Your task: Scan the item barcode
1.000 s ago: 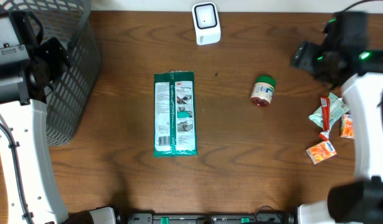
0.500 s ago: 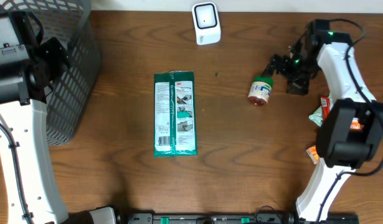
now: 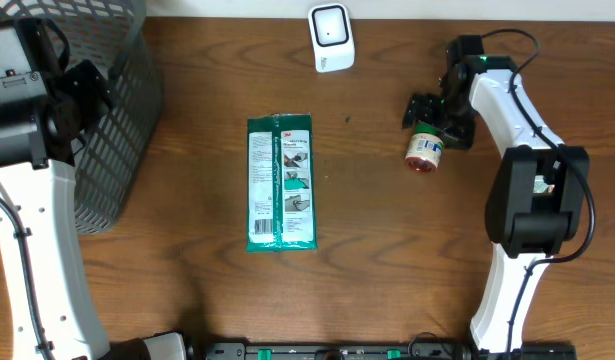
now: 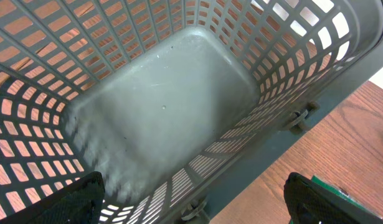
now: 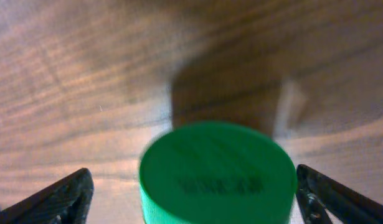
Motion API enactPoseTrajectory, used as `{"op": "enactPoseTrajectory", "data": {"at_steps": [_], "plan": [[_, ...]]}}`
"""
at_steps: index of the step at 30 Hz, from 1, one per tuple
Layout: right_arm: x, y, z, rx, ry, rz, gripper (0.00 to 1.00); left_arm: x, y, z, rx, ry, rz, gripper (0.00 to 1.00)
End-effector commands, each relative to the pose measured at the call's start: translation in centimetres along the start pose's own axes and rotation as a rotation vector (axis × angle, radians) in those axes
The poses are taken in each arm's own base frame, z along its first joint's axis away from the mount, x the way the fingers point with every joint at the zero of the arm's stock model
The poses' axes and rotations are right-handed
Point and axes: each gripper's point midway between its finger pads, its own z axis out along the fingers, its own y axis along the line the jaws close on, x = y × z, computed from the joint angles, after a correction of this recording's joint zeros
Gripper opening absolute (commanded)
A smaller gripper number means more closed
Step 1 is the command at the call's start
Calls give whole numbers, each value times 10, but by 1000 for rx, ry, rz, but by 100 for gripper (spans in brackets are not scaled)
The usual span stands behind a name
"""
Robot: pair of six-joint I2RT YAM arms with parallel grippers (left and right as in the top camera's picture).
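Right gripper (image 3: 428,116) spread wide over jar (image 3: 423,150), green cap (image 5: 217,171) between fingers. Jar lies in right-back part of tabletop. Left gripper (image 4: 200,202) spread, above basket (image 4: 166,112) at left-back corner.

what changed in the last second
The right gripper swung in from the side to the jar and now stands open around its green lid, not holding it. The jar, pack, scanner and the left gripper, open over the basket, stayed put.
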Motion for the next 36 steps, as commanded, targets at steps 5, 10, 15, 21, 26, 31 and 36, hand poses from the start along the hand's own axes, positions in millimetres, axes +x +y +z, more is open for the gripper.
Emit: {"op": "enactPoseTrajectory", "data": {"at_steps": [5, 10, 15, 21, 26, 31, 36], "plan": [[-8, 9, 5, 40, -72, 22, 84, -2, 4, -1, -14, -8, 5, 92], [-6, 9, 7, 43, -65, 43, 76, -2, 4, -1, -14, -8, 5, 93], [-3, 11, 8, 46, -57, 5, 79, -2, 4, -1, -14, -8, 5, 93], [0, 18, 9, 50, -52, -214, 80, -2, 4, -1, -14, -8, 5, 92], [-2, 20, 9, 49, -62, -354, 81, -2, 4, -1, -14, -8, 5, 93], [-5, 21, 8, 52, -69, -534, 81, -2, 4, -1, -14, -8, 5, 92], [-2, 20, 9, 55, -56, -547, 77, -2, 4, -1, -14, -8, 5, 93]]}}
